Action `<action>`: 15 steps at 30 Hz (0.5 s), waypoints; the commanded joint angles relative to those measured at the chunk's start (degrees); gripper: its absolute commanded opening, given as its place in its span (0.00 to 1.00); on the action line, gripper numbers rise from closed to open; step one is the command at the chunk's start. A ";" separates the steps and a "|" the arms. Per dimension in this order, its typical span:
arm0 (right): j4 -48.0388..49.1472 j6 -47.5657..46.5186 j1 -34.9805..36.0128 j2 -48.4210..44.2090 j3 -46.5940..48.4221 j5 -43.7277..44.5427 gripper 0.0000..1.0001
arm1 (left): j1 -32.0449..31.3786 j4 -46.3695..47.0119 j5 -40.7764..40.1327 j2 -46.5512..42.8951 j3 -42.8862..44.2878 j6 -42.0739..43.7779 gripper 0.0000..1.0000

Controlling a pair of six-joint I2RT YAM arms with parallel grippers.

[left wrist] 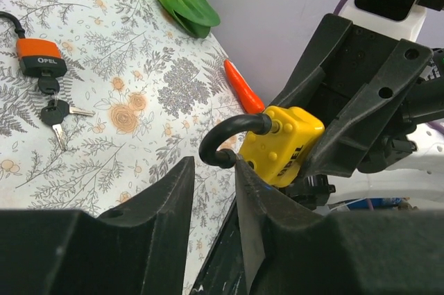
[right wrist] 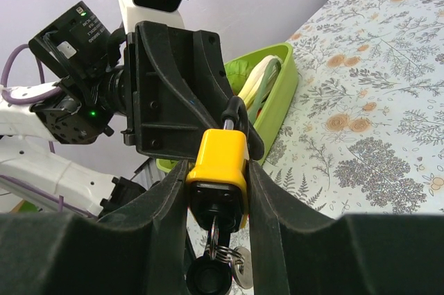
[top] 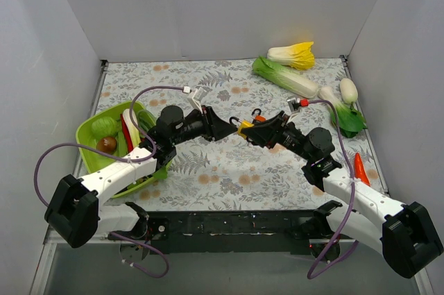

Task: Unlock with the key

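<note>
We see the right fingers (right wrist: 258,187) pinching the body of a yellow padlock with a black-coated shackle (right wrist: 216,159). They hold it in the air over the middle of the counter (top: 229,170), which is covered in a grey leaf-and-flower print. The shackle points toward the left arm, and the keyhole end faces the right wrist camera.

The key, a bunch of small silver keys with black plastic heads (right wrist: 208,275), hangs from that keyhole end. One black head sits straight below the lock body, and a ring with a silver blade shows just beside it.

The left fingers (left wrist: 246,184) stand close together with only a narrow gap between them. The bend of the shackle sits right at their tips. We cannot tell whether they clamp it or only flank it, nor whether the shackle is latched.

An orange padlock with a black shackle (left wrist: 41,55) lies flat on the counter, just beyond the held lock in the top view. A second bunch of black-headed keys (left wrist: 59,111) lies with it. One head touches the orange padlock's keyhole end, and the other keys are splayed on the cloth.

A lime-green plastic tray (top: 87,149) holding toy vegetables sits at the counter's left edge, beside the left arm. Toward the far right corner lie a long green-and-white toy cabbage (top: 284,76) and a pale yellow-tipped toy cabbage (top: 293,54). An orange-red carrot-shaped toy (top: 359,166) lies near the right edge.
</note>
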 commanded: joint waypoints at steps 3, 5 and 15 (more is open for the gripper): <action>7.20 2.17 -0.28 -0.92 1.70 -1.19 0.01 | -0.40 -0.23 -3.91 1.10 3.50 0.03 0.26; 7.55 2.96 -0.36 -1.19 1.35 -1.28 0.01 | -0.49 -0.23 -5.14 1.46 3.68 0.03 0.25; 9.49 5.51 -0.28 -1.02 1.00 -1.55 0.01 | -1.28 0.99 -8.22 3.13 4.12 1.00 0.25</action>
